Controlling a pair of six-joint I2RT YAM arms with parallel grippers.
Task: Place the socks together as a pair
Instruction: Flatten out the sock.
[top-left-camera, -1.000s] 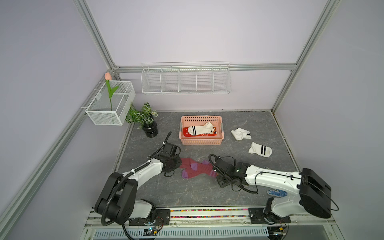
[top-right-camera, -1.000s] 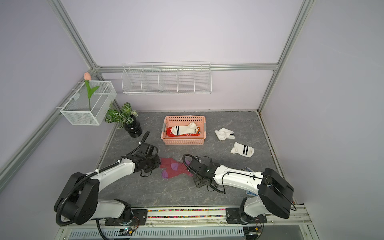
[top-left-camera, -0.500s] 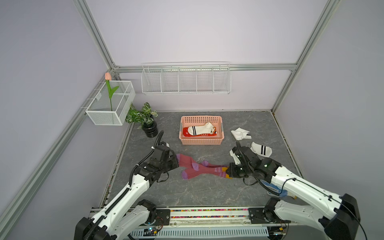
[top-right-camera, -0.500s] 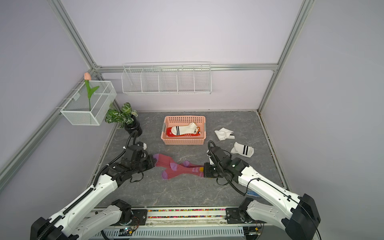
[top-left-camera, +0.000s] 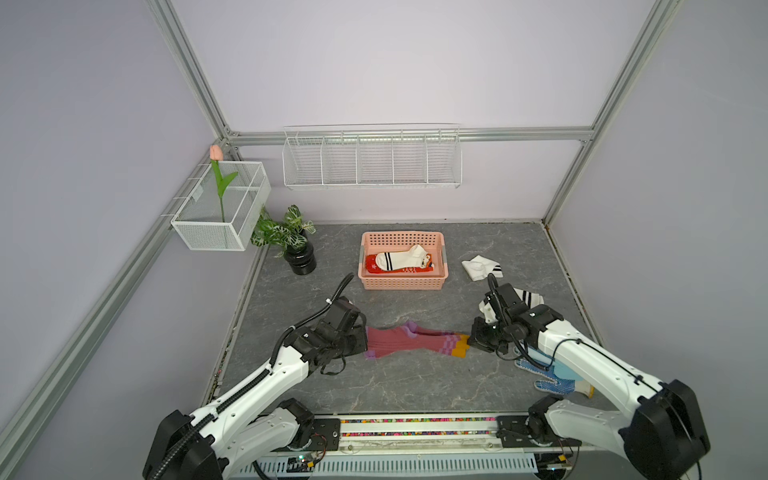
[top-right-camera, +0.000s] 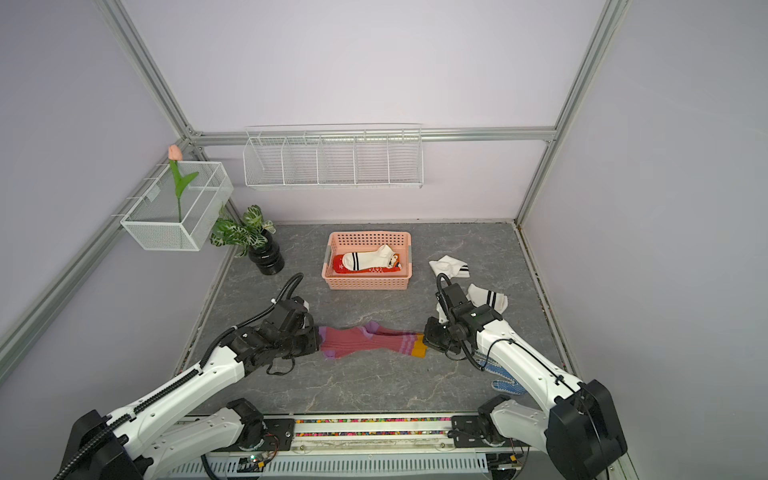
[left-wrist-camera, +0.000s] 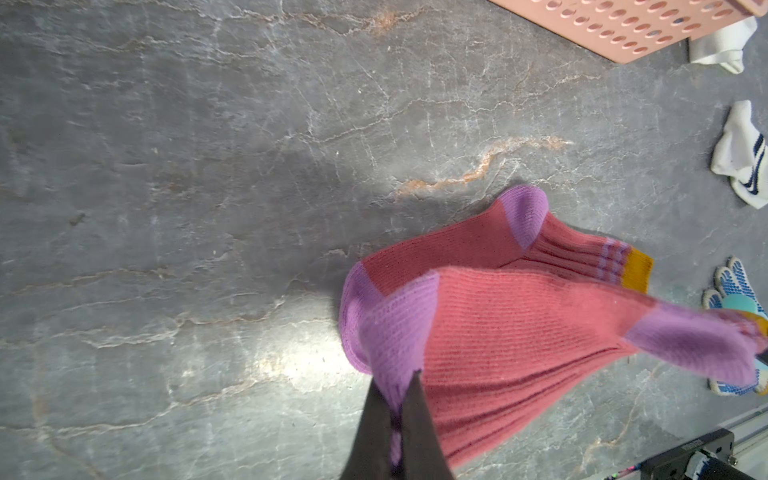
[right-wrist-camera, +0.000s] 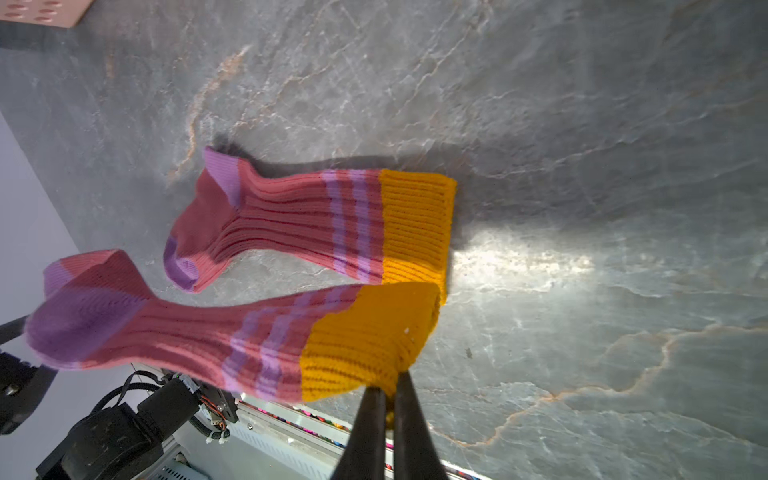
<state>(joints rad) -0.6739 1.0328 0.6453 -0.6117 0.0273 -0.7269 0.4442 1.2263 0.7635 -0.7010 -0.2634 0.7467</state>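
I hold one maroon sock (right-wrist-camera: 199, 332) taut above the table (right-wrist-camera: 582, 124): left gripper (left-wrist-camera: 405, 386) clamped on its purple toe, right gripper (right-wrist-camera: 392, 384) on its mustard cuff. Its mate (right-wrist-camera: 299, 220) lies beneath, parallel, cuff toward the right arm.

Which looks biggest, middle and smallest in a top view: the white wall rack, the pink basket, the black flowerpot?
Largest: white wall rack
Then: pink basket
Smallest: black flowerpot
Clear gaps, no ties.
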